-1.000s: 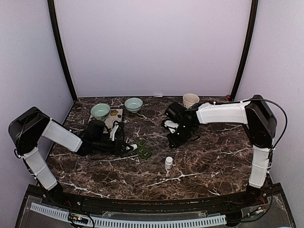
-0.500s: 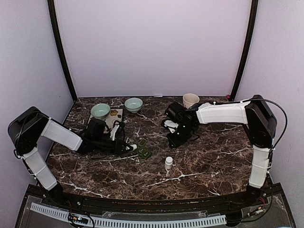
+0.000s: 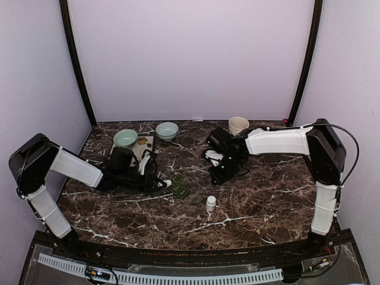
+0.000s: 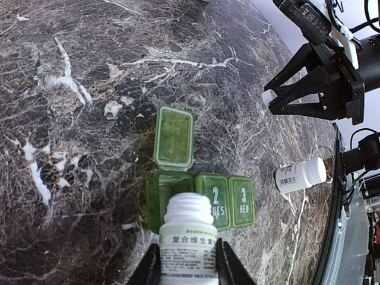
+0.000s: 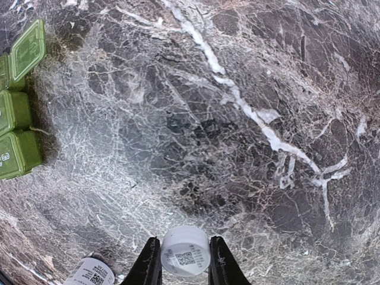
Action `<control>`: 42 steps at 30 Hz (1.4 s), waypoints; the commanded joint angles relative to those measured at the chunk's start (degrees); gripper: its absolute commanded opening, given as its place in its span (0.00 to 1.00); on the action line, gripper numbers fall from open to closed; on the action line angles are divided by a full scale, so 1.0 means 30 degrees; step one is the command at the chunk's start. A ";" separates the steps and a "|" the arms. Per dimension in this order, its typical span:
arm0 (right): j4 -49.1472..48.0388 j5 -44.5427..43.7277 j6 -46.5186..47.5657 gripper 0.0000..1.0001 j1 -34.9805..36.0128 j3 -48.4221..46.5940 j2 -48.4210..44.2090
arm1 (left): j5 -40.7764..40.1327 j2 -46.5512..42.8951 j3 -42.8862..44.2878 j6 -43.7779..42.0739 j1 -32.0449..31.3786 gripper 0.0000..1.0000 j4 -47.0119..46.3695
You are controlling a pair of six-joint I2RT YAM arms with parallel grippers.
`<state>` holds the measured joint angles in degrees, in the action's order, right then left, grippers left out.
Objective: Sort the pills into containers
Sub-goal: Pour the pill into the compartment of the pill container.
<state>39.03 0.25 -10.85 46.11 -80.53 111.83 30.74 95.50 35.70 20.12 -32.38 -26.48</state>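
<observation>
The left gripper [image 4: 188,265] is closed on an uncapped white bottle [image 4: 189,233], tilted low over the marble worktop [image 4: 71,119]. The bottle's mouth sits right at the containers [image 4: 212,202], a small green box just ahead of the gripper. The box's first lid is flipped open and the lids marked 2 and 3 are shut. The right gripper [image 5: 184,262], well apart from the box, pinches a small white round object [image 5: 185,249]. A second white bottle [image 4: 300,175] rests nearby.
</observation>
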 commanded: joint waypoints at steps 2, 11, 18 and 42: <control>-0.0317 0.0195 -0.0131 0.00 0.0032 0.0073 -0.0685 | -0.0138 -0.0887 0.0526 -0.0462 -0.0134 0.00 0.0682; -0.0300 0.0196 -0.0103 0.00 0.0022 0.0038 -0.0651 | -0.0286 -0.0897 0.0747 -0.0662 -0.0222 0.00 0.1141; -0.0318 0.0209 -0.0075 0.00 0.0017 0.0035 -0.0627 | -0.0324 -0.0890 0.0676 -0.0697 -0.0220 0.00 0.1122; -0.0456 0.0298 -0.0162 0.00 0.0039 0.0176 -0.0615 | -0.0695 -0.1286 0.0828 -0.1102 -0.0471 0.00 0.2130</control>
<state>38.89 0.45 -10.85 46.11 -80.53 111.83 29.17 93.71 36.73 17.96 -33.32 -20.99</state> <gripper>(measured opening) 0.220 0.289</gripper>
